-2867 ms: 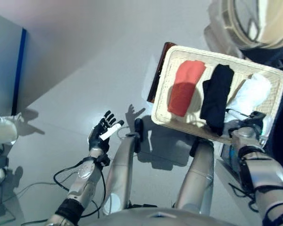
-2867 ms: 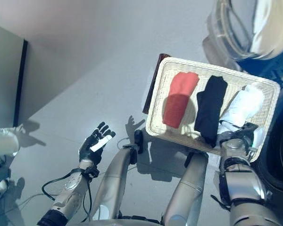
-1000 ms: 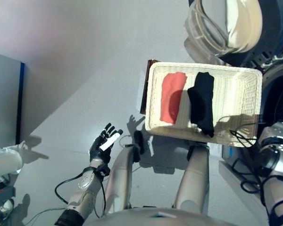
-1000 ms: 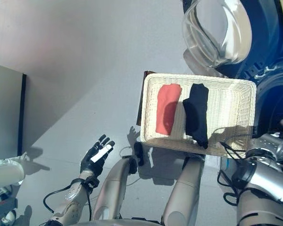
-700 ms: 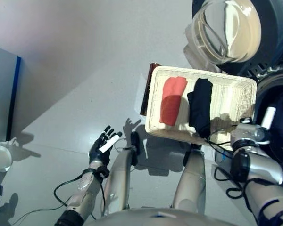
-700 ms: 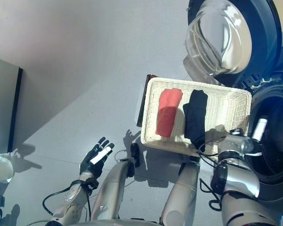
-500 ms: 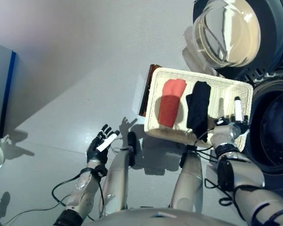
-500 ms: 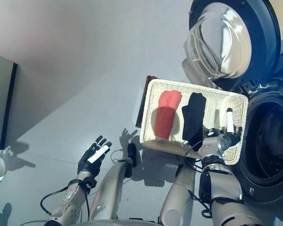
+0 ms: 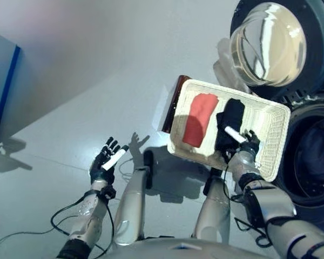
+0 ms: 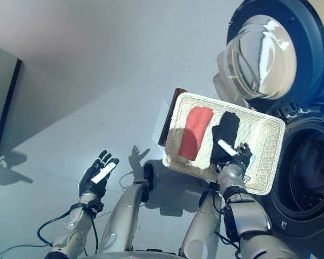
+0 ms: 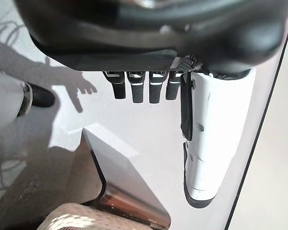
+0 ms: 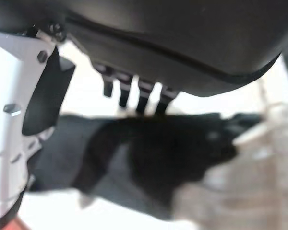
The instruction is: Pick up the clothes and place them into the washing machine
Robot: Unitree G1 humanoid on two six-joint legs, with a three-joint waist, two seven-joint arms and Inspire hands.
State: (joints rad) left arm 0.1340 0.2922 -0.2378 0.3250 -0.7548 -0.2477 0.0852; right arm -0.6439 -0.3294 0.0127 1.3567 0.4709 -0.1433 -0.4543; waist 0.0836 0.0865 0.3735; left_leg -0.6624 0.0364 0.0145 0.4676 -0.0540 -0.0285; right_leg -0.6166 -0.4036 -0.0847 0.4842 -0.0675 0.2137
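A wicker basket [image 9: 274,128] on a dark brown box [image 9: 174,101] holds a red cloth [image 9: 198,111] and a black cloth [image 9: 232,120]. My right hand [image 9: 247,148] hovers over the near end of the black cloth, open, with its white-covered thumb stretched across it. In the right wrist view the black cloth [image 12: 149,163] lies just past the straight fingers [image 12: 134,93]. My left hand [image 9: 105,162] is open and empty over the floor at the left; it also shows in the left wrist view [image 11: 139,86].
The washing machine stands at the right with its round glass door [image 9: 267,43] swung open and its dark drum opening [image 9: 313,156] beside the basket. A grey panel with a blue edge [image 9: 2,91] stands at the far left.
The white cloth that lay at the basket's right end is gone from it. My right hand went to the machine and came back over the black cloth. The camera shifted.
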